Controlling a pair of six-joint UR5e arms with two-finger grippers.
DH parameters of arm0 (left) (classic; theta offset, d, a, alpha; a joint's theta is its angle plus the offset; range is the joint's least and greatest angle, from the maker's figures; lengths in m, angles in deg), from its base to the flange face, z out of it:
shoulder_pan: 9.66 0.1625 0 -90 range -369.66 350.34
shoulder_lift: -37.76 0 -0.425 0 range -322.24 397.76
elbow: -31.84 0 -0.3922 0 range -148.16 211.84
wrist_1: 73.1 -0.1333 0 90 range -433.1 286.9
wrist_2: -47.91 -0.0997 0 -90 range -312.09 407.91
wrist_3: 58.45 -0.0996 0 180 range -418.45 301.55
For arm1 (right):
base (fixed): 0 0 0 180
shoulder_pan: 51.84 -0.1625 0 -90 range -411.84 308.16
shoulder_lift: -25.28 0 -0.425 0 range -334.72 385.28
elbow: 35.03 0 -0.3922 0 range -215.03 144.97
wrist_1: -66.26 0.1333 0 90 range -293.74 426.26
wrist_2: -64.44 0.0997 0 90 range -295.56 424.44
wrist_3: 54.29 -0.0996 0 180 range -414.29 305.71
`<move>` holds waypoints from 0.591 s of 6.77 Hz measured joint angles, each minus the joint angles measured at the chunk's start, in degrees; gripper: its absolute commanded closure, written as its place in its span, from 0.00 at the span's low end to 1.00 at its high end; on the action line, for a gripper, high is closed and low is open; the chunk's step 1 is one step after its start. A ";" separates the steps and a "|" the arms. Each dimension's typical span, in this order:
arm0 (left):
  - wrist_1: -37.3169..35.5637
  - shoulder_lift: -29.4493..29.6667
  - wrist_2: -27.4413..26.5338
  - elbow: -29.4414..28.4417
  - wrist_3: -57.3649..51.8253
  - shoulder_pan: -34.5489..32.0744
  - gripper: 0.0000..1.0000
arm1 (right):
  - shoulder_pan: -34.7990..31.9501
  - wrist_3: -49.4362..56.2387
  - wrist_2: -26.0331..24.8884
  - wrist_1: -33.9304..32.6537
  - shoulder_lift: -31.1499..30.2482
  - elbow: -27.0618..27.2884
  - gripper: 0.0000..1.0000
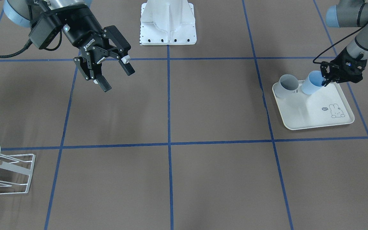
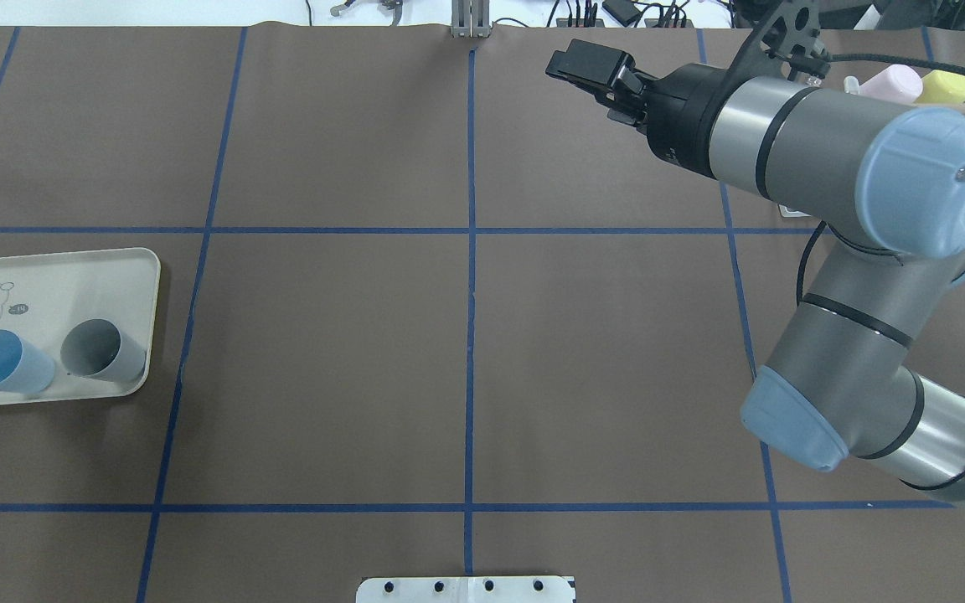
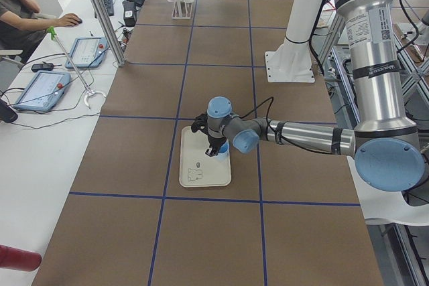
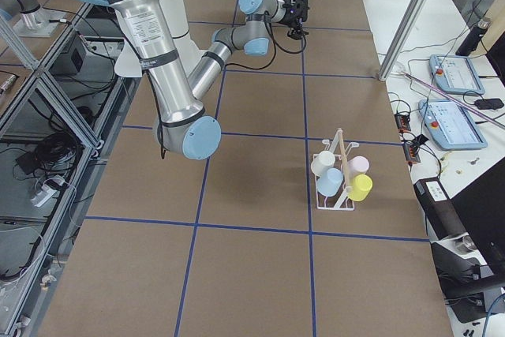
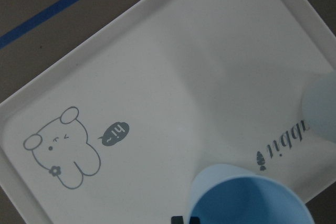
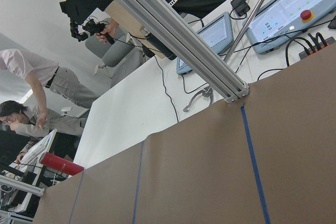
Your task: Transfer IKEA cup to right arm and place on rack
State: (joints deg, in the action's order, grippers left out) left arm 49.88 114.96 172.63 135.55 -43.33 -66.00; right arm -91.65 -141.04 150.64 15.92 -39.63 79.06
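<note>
The light-blue IKEA cup [image 1: 311, 84] stands at the back edge of the cream rabbit-print tray [image 1: 318, 118], beside a grey cup [image 1: 287, 84]. My left gripper [image 1: 325, 81] is shut on the blue cup's rim, one finger inside the mouth. The left wrist view shows the blue cup's rim [image 5: 247, 195] close under the camera, over the tray [image 5: 157, 77]. My right gripper [image 1: 118, 80] hangs open and empty high over the table's other half. The white wire rack [image 1: 10, 174] stands at the table's far corner on the right arm's side; the rack [image 4: 339, 183] holds several cups.
The robot's white base [image 1: 168, 25] is at the table's middle back edge. Blue tape lines cross the brown table [image 2: 466, 335]. Beyond the far edge a white bench [image 3: 47, 98] carries tablets and cables, with a person seated there.
</note>
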 measured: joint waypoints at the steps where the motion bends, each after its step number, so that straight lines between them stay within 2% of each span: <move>1: -0.12 0.16 0.69 0.22 0.00 -2.72 1.00 | 0.00 -0.02 -0.04 0.06 0.03 0.00 0.00; 4: -0.68 3.63 0.82 0.04 2.62 -13.80 1.00 | 0.00 -0.93 -0.07 0.21 0.18 0.14 0.00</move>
State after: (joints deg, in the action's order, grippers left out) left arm 49.20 118.59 173.45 135.60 -40.71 -79.80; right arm -91.65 -141.97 150.57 16.13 -39.44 79.20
